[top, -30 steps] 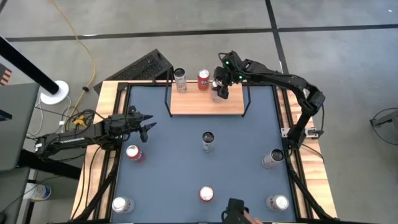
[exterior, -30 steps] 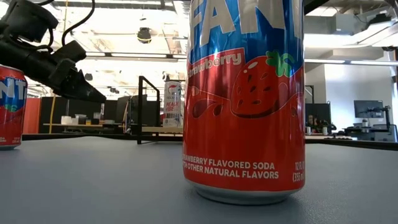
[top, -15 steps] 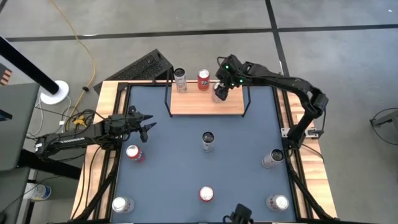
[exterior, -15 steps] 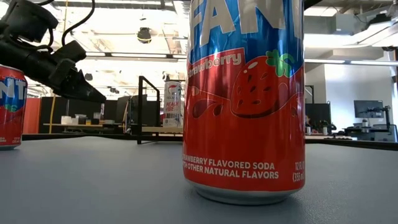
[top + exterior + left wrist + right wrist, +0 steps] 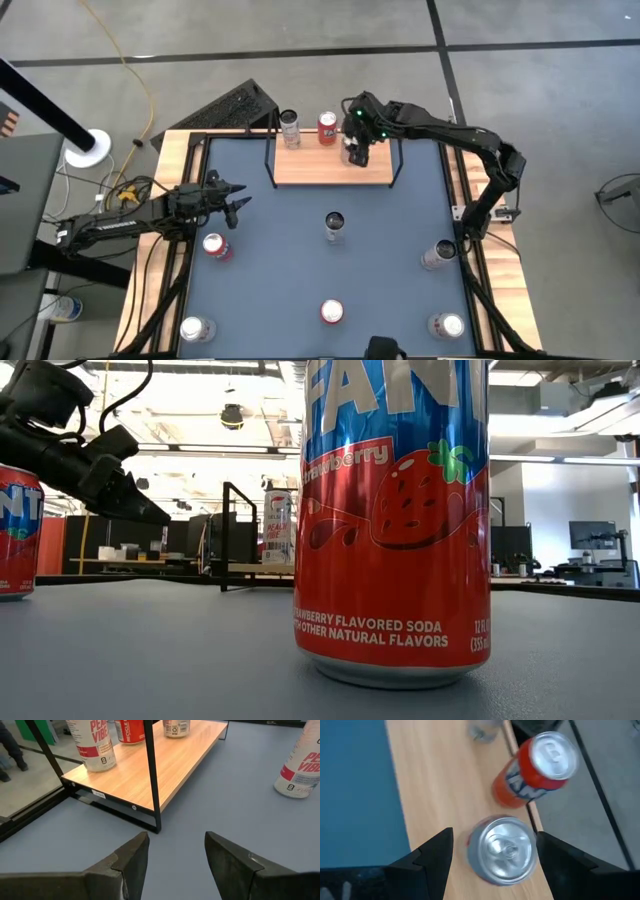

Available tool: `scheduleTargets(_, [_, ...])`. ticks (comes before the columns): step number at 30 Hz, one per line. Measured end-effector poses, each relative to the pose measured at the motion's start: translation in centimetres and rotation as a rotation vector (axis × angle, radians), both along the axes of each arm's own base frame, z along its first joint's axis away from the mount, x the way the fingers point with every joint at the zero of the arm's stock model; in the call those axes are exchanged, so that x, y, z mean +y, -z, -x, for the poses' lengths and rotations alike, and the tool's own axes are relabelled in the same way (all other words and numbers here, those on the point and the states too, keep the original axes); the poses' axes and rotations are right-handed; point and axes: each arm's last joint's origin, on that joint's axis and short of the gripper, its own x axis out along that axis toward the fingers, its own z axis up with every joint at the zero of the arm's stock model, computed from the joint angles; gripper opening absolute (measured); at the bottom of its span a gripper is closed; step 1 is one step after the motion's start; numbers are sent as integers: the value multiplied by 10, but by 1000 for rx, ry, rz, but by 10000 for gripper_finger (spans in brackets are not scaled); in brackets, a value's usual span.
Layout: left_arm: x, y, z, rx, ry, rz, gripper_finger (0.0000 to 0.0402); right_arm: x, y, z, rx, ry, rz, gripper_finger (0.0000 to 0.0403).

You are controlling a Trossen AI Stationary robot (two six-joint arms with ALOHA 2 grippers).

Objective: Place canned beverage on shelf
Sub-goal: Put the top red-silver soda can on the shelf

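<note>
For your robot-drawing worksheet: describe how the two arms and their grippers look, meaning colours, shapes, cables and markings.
Both arms are slim, dark and jointed, with black cables. The left arm has white lettering; the right arm shows small green lights. The left gripper has two wedge-shaped dark fingers, as does the right gripper.

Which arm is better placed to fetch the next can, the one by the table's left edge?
Left, probably. The left gripper is open just above the red can near the left edge. The right gripper is open around a can on the shelf.

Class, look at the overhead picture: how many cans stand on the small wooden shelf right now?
3. On the shelf: a silver can at its left end, a red can in the middle, and a third can under the right gripper.
</note>
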Motion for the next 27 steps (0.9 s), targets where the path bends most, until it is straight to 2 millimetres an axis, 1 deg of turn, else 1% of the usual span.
scheduleTargets(3, [0, 0, 0, 0, 0, 0, 184, -4, 1, 1, 9, -24, 13, 276])
scheduleTargets(7, [0, 0, 0, 0, 0, 0, 184, -16, 5, 5, -21, -51, -56, 276])
scheduleTargets(11, [0, 0, 0, 0, 0, 0, 184, -29, 8, 11, -39, -23, -89, 276])
scheduleTargets(14, [0, 0, 0, 0, 0, 0, 184, -35, 12, 13, -39, -11, -107, 276])
scheduleTargets(19, [0, 0, 0, 0, 0, 0, 184, -36, 19, 13, -55, -28, -113, 276])
scheduleTargets(27, [0, 0, 0, 0, 0, 0, 184, -35, 20, 14, -68, 20, -155, 276])
